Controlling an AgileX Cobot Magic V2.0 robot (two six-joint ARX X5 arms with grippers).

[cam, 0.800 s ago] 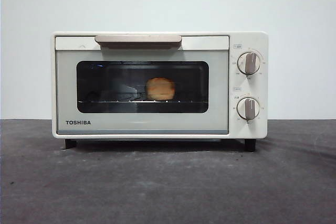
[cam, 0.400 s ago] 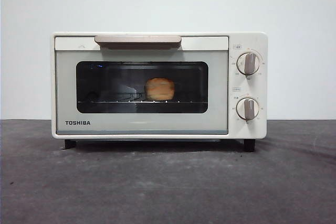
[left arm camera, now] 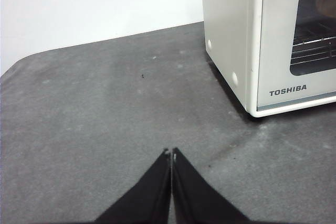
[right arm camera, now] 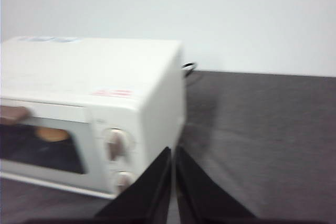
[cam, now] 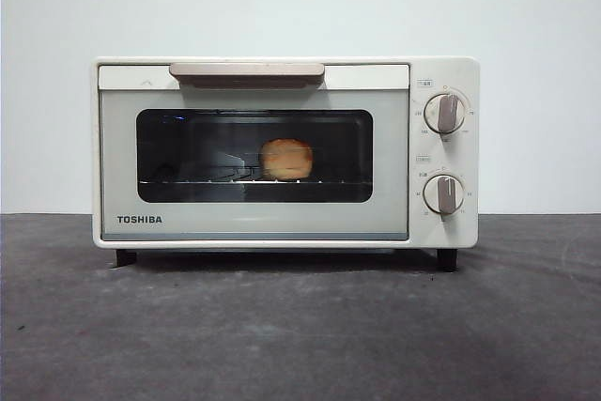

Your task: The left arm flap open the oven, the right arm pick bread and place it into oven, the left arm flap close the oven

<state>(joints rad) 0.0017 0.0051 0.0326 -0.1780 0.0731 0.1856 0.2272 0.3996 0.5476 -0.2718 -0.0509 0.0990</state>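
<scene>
Desk (cam: 300, 326) surface in front lies bare and grey, with neither arm showing in the front view. Nearer the cameras, the left tool (left arm camera: 171, 153) hangs low over the desk beside the oven's side wall, its jaws pressed together on nothing; the right tool (right arm camera: 172, 151) sits higher, off the knob side, jaws likewise pressed together and empty. Further back, the oven (cam: 285, 152) stands with its door shut, handle (cam: 247, 71) up, and the bread (cam: 286, 159) rests on the wire rack (cam: 254, 181) behind the glass. Over the last second nothing has shifted except a slight settle of the oven, so the task looks finished, both arms clear.
</scene>
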